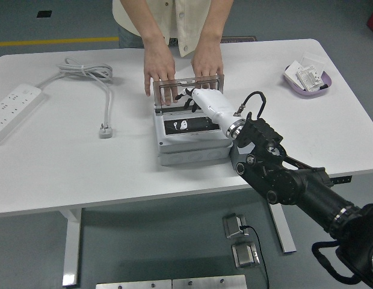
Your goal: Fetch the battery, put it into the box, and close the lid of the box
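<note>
Battery (188,124) is lying flat inside the box (189,147), just below the right hand (201,99) fingers, which are hanging loose, gripping nothing. Lid (188,89) is standing open, closing's left.

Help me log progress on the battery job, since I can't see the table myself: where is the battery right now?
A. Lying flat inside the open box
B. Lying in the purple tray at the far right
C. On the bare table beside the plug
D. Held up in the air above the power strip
A: the battery lies flat in the recess of the open box, with the right hand just above it and the lid upright.
</note>
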Controlling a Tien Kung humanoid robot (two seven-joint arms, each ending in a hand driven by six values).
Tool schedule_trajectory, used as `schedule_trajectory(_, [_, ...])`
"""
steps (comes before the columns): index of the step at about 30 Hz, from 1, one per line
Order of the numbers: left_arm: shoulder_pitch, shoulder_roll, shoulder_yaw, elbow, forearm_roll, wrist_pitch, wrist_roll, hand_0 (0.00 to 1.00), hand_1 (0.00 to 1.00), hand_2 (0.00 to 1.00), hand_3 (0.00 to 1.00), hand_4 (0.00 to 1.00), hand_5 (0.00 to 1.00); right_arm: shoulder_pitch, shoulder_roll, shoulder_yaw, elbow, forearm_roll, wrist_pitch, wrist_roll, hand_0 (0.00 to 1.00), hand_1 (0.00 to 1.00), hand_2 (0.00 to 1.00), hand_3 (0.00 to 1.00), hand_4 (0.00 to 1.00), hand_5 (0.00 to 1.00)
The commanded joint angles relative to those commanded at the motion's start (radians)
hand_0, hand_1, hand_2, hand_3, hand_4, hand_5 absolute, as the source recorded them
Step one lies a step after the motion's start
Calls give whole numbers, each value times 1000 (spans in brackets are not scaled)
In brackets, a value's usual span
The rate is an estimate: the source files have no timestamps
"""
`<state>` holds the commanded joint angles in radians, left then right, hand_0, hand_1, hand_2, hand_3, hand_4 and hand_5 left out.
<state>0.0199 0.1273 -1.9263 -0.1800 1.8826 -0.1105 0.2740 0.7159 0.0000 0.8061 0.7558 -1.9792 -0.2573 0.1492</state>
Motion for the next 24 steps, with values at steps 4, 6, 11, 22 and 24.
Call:
schedule_trajectory(4, [0, -1, -1, 0, 1, 0, 0, 654, 704, 647, 596, 672, 174, -4, 0, 4, 18, -4, 4, -7, 463, 453, 570, 737, 998, 642])
schedule_trajectory(6, [1, -1, -2, 0, 1, 0, 0, 654, 704, 647, 596, 672, 174, -7, 0, 8, 35, -7, 10, -14, 463, 453, 570, 737, 998, 642])
schedule_trajectory(11, [2, -3, -4, 0, 0, 0, 0, 654, 703, 647, 595, 671, 174, -22, -4, 25, 110, -4, 35, -43, 464, 447, 565, 733, 998, 648])
schedule_trajectory(22, [1, -4, -6, 0, 0, -1, 0, 654, 703, 647, 596, 672, 173, 17, -67, 114, 236, 7, 69, -80, 462, 439, 564, 721, 998, 657])
schedule_trajectory(24, [0, -3, -6, 0, 1, -2, 0, 654, 703, 647, 596, 672, 173, 40, -77, 123, 222, 19, 69, -77, 462, 439, 564, 721, 998, 657])
